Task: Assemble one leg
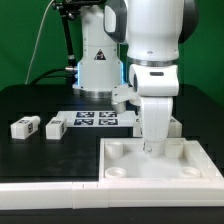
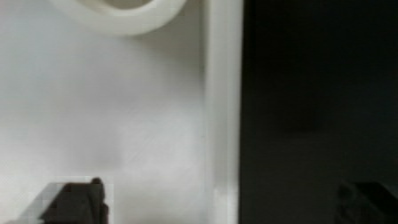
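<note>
Two legs lie on the black table at the exterior view's left, one (image 1: 25,127) next to the other (image 1: 55,127). Both are small white blocks with tag markers. My gripper (image 1: 152,147) points straight down at the back part of the large white tray-like piece (image 1: 120,172). In the wrist view the gripper (image 2: 217,205) is open and empty. One fingertip (image 2: 71,200) is over the tray's white surface and the other (image 2: 365,200) is over the black table, so the tray's edge (image 2: 222,110) runs between them. A round corner socket (image 2: 116,12) shows on the tray.
The marker board (image 1: 95,120) lies behind the tray, between the legs and the arm. A white piece (image 1: 123,98) sits partly hidden beside the arm. Another white piece (image 1: 176,125) shows at the arm's right. A white stand (image 1: 95,60) is at the back.
</note>
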You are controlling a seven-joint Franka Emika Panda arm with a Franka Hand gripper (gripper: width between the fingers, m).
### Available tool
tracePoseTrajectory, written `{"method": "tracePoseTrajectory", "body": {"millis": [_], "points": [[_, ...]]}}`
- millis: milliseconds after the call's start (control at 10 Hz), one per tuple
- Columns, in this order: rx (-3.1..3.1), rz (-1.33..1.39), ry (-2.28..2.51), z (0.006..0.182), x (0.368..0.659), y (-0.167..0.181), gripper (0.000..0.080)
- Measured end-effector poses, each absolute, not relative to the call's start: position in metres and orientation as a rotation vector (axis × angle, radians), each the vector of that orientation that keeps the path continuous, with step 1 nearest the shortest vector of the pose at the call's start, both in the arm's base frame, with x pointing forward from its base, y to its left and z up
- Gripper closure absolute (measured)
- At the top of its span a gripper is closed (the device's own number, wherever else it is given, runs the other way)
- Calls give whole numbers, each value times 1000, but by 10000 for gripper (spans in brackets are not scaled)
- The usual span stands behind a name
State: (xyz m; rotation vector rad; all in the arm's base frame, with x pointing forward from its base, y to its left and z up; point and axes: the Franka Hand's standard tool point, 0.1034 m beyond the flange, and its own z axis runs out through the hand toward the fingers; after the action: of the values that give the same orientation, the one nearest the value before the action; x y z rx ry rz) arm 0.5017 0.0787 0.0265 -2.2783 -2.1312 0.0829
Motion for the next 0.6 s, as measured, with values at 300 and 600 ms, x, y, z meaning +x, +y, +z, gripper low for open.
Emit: {"method": "tracePoseTrajectory", "body": {"millis": [300,600], "points": [[-2364,80,-2068,56,476,84,151],[-2417,79,-2007,57,473,84,151]]}}
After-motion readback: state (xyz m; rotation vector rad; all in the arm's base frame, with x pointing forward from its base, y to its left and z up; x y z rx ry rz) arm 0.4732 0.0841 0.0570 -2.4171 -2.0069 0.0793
